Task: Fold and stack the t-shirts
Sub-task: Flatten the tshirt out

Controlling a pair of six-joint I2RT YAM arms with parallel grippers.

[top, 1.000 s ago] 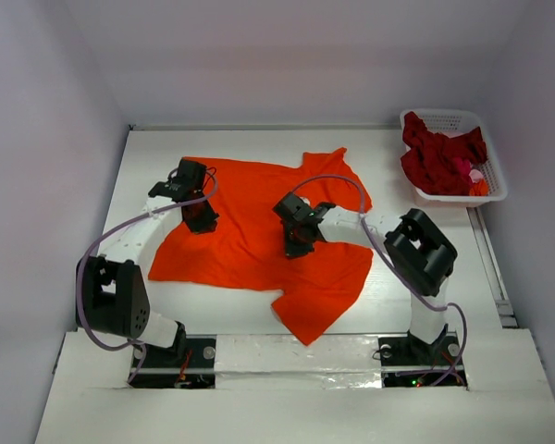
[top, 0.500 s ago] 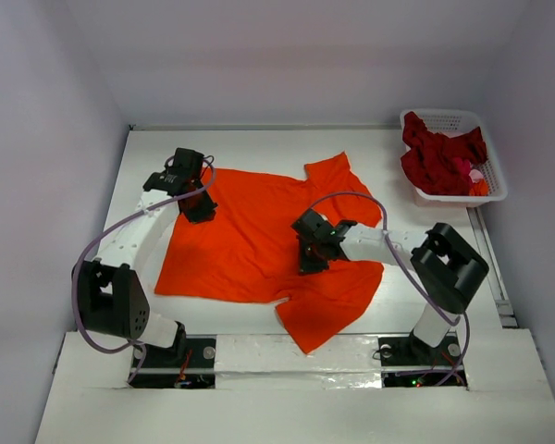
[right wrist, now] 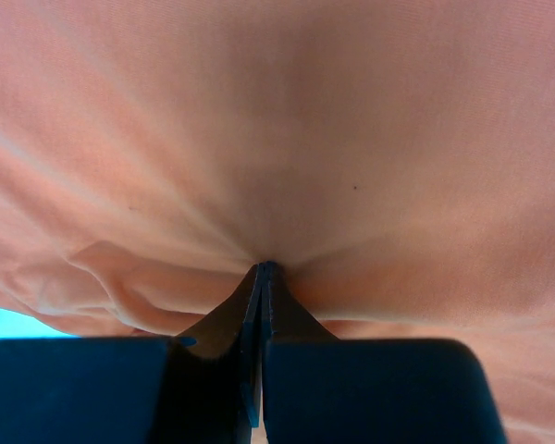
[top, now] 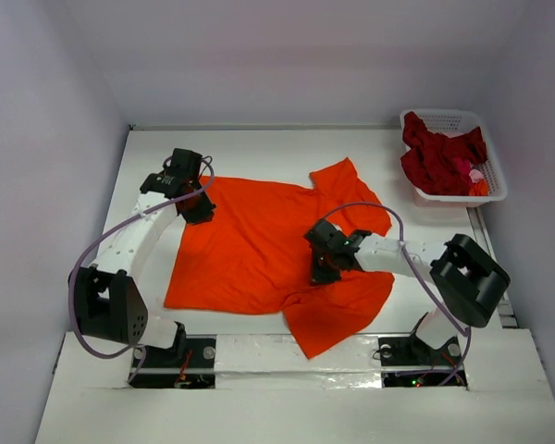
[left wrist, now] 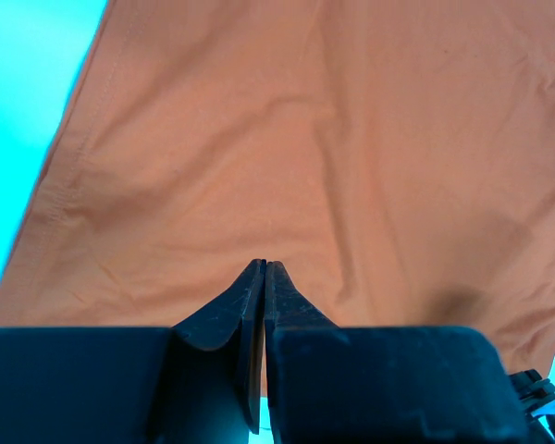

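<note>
From above, the orange t-shirt [top: 259, 250] lies spread but skewed on the white table [top: 259, 148], one sleeve reaching toward the far right and a flap of cloth trailing to the near edge between the arm bases. The left gripper [top: 196, 211] sits at the shirt's far left corner and the right gripper [top: 322, 270] on the cloth right of centre. The dark red t-shirts [top: 439, 157] are heaped in the white latticed basket [top: 453, 118] at the far right corner. My reading is that the shirt is being laid out flat, with no fold made yet. The next move calls for squaring the body and smoothing that near flap before any edge is brought over. In the left wrist view the left gripper [left wrist: 262, 268] has its fingers pressed together, tips raised well above the table, with the orange cloth and a stitched hem in front of them (whether a pinch of fabric is caught I cannot tell). In the right wrist view the right gripper [right wrist: 262, 268] is clamped on the shirt, creases fanning out from the tips. No brand, label or writing shows in any view.
</note>
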